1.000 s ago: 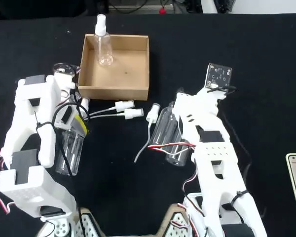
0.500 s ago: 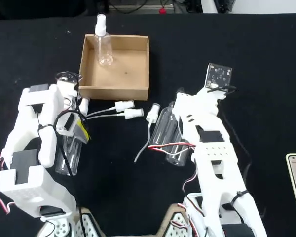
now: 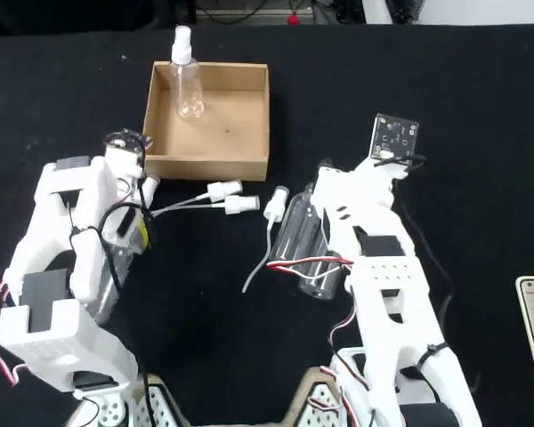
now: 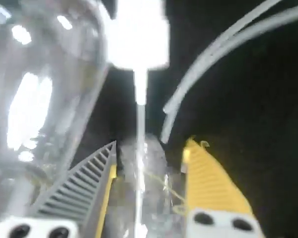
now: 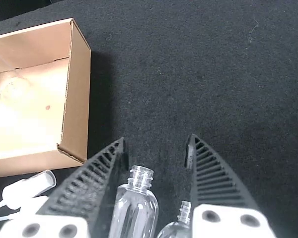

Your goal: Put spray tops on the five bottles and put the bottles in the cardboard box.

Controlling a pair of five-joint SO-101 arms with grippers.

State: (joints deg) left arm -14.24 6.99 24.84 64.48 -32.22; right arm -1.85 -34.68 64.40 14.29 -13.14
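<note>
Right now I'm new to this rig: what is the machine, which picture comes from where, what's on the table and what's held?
Two small white robot arms sit side by side at a black table. The high view looks down on both, the left arm and the right arm. The other two pictures come from a camera on each wrist, looking forward past the jaws. On the table: a cardboard box with one capped bottle inside, loose spray tops with thin tubes, and two uncapped bottles beside the right arm. The right gripper is open, its jaws empty above the table. The left gripper looks shut on a clear bottle, with a spray top just ahead of it, though that view is blurred.
</note>
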